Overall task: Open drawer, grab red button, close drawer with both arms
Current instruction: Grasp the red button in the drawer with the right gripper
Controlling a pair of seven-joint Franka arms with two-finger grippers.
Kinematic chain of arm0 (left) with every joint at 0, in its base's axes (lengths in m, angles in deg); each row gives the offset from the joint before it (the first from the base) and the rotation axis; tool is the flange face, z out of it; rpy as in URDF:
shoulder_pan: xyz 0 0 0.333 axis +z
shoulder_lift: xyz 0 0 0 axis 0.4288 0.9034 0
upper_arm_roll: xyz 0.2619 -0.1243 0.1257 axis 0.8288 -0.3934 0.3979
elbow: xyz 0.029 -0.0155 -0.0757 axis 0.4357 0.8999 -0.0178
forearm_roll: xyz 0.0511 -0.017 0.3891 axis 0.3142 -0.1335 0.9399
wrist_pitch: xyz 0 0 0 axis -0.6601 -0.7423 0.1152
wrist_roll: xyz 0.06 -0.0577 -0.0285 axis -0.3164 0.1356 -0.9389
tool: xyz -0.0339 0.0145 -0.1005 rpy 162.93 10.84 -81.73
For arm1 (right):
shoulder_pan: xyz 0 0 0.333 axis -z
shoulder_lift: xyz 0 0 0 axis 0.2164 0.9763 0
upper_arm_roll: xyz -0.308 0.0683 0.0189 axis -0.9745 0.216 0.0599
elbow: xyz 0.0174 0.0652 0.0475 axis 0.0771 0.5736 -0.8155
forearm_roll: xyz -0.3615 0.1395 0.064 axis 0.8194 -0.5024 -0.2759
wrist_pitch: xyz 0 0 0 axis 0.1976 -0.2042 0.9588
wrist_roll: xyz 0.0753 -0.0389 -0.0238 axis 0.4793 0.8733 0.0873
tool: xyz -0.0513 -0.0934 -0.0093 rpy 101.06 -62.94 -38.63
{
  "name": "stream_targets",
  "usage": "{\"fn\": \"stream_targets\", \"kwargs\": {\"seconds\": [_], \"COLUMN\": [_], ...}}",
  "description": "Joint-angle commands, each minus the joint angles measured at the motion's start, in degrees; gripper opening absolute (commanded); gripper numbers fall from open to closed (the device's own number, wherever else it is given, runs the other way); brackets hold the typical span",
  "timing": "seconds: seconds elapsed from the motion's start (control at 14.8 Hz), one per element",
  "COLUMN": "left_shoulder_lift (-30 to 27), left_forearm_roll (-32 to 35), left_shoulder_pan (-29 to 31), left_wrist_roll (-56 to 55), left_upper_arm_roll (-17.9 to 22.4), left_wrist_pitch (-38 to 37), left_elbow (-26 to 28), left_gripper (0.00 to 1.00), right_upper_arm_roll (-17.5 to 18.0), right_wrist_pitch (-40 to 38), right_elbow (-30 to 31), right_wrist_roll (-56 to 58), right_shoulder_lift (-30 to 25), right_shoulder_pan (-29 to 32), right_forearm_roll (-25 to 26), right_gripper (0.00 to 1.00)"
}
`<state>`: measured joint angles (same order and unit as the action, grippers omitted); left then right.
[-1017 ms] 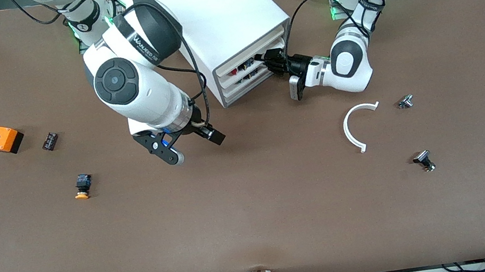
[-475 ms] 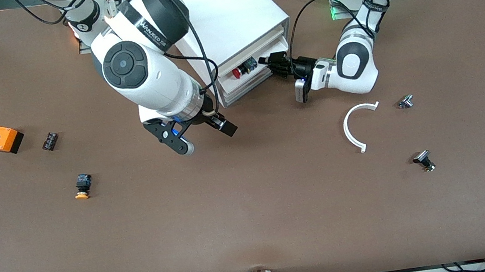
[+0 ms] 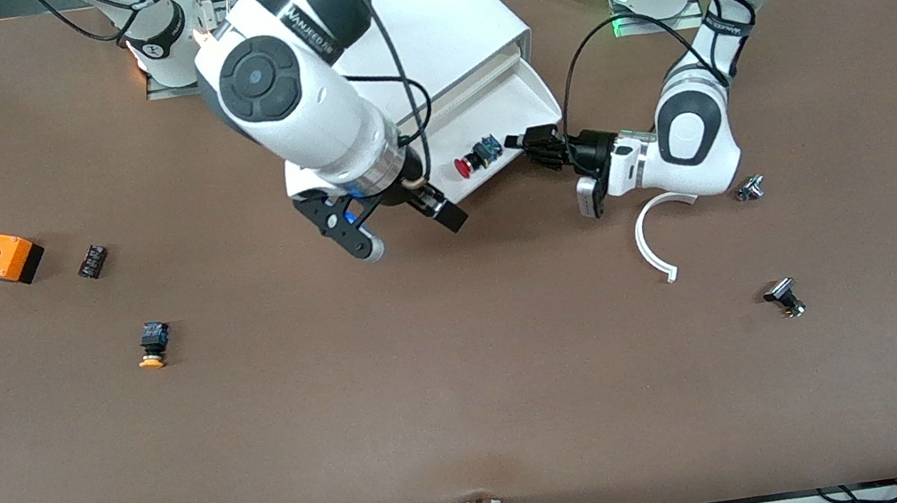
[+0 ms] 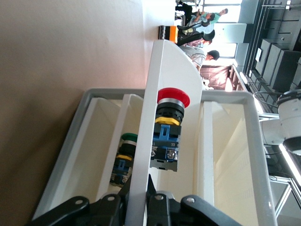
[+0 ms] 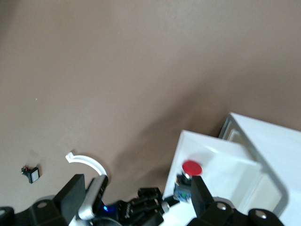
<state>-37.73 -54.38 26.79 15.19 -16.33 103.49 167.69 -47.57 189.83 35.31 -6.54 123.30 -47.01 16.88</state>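
Note:
The white cabinet [image 3: 420,13] stands near the robots' bases. Its middle drawer [image 3: 514,108] is pulled well out. The red-capped button [image 3: 473,158] lies in it near the front, and also shows in the left wrist view [image 4: 168,132] and the right wrist view [image 5: 190,168]. My left gripper [image 3: 525,143] is shut on the drawer's cream front edge [image 4: 141,155], at the end toward the left arm. My right gripper [image 3: 407,231] hangs open and empty over the table beside the drawer's other end, fingers [image 5: 201,195] wide apart.
A green-capped button [image 4: 125,157] lies in the drawer below. An orange box [image 3: 5,256], a small black part [image 3: 93,260] and a yellow-capped button [image 3: 151,344] lie toward the right arm's end. A white arc [image 3: 656,241] and two metal parts [image 3: 751,187] [image 3: 784,297] lie toward the left arm's end.
My left gripper has pulled the drawer out of the cabinet, baring the red button. My right gripper has moved over toward the drawer's front.

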Motion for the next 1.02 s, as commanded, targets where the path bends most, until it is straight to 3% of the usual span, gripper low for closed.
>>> {"fn": "stream_targets", "kwargs": {"seconds": [0.0,0.47,0.54,0.61,0.68,0.95], "left_shoulder_lift": [3.6,8.3,8.4,8.4,8.4,7.9], "left_forearm_roll": [4.1,8.3,9.2,9.9,10.3,12.9], "left_shoulder_pan": [2.6,5.8,6.2,6.4,6.4,7.6], "left_wrist_roll": [-2.4,-2.6,-2.7,-3.0,-2.8,-3.9], "left_upper_arm_roll": [-0.4,-0.3,-0.3,-0.3,-0.3,-0.3], "left_wrist_pitch": [-0.7,-1.4,-1.4,-1.4,-1.4,-1.4], "left_elbow": [-5.2,-12.3,-12.8,-13.0,-13.1,-13.9], "left_gripper": [0.00,0.00,0.17,0.91,1.00,1.00], "right_upper_arm_roll": [-1.1,-2.1,-2.1,-2.1,-2.1,-2.7], "right_wrist_pitch": [0.4,5.7,6.5,7.3,8.4,13.3], "right_elbow": [-2.7,-2.6,-2.6,-2.6,-2.6,-2.6], "right_wrist_roll": [-2.8,-8.6,-9.0,-9.3,-9.4,-10.6], "right_shoulder_lift": [3.2,8.5,9.3,10.0,10.6,13.0], "right_shoulder_pan": [-4.1,-10.7,-11.3,-11.5,-11.9,-12.6], "right_forearm_roll": [0.1,5.4,6.3,6.6,6.7,7.7], "right_gripper": [1.00,1.00,1.00,1.00,1.00,1.00]}}
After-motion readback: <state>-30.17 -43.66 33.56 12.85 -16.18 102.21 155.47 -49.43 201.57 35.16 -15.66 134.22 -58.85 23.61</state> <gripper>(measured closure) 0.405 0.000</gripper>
